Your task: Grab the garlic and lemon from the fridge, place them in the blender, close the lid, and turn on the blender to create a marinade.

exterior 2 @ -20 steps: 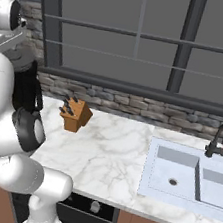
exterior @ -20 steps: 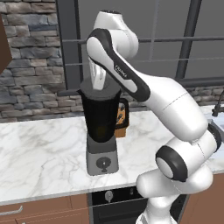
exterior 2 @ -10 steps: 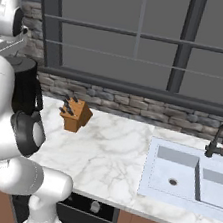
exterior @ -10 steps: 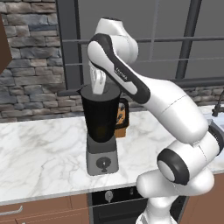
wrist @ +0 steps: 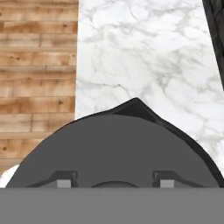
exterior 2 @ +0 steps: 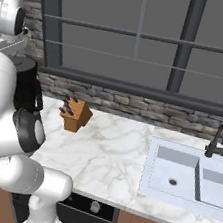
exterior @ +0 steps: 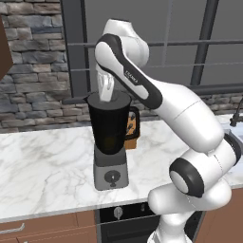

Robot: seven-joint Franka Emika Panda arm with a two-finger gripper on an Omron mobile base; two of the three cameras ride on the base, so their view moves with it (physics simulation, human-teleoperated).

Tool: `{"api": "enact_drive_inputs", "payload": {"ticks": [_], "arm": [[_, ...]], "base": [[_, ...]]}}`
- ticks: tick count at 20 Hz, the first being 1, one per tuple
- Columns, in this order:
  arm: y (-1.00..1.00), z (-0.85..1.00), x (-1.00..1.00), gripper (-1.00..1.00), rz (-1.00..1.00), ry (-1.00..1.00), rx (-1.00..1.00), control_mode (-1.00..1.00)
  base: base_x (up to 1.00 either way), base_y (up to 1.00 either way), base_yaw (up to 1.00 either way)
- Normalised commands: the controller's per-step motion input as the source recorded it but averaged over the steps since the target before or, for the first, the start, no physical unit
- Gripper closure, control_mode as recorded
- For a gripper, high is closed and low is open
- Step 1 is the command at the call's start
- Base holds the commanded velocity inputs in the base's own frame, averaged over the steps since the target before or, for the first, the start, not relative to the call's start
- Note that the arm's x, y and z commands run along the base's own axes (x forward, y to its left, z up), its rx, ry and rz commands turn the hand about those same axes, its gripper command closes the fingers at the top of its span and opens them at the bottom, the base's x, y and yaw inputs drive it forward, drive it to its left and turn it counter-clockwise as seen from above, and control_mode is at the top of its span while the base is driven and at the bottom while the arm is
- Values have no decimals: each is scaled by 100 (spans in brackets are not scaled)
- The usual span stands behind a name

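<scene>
The gripper (exterior: 106,96) sits at the top of the blender (exterior: 110,142) on the counter (exterior: 42,166). I cannot tell whether its jaws grip the lid (wrist: 118,148).

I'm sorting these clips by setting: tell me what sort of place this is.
A rendered home kitchen, most likely. A marble counter runs under a big window, with a double sink and dark tap set into it, a blender and a wooden knife block on top, and an oven front below.
</scene>
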Motion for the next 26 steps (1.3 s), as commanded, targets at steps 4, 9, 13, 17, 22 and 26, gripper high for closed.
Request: {"api": "enact_drive_inputs", "payload": {"ticks": [4,9,13,17,22,26], "arm": [[0,-1,0,-100,0,0,3,-100],[0,0,0,-100,0,-2,2,-100],[0,5,0,-100,0,-13,0,-100],[0,33,-6,-100,0,-26,0,-100],[0,31,-28,-100,-1,-28,0,-100],[4,18,-67,-100,-12,-28,0,-100]], "base": [[0,0,0],[0,0,0],[0,0,0],[0,0,0],[0,0,0],[0,0,0]]}}
